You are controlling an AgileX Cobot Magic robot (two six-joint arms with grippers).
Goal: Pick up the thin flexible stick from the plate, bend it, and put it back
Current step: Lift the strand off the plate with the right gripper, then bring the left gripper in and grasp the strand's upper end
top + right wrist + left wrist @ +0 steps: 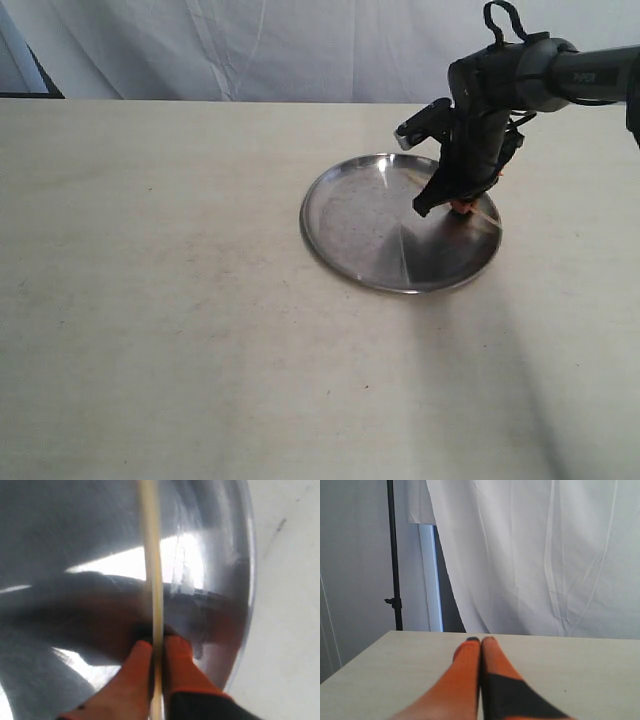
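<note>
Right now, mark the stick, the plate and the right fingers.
stick [151, 555], right wrist view, middle of its shaft.
plate [350, 220], exterior view, bare floor left of centre.
right fingers [129, 675], right wrist view, one orange finger.

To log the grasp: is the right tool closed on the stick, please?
Yes, the right tool pinches the stick, over the plate.

Thin pale yellow stick, straight, apparently just above the shiny round plate

We see a pale, faintly grained table with the round, shiny steel plate lying flat on it. Most of the table spreads left of the plate, and its far edge runs not far behind the plate.
</note>
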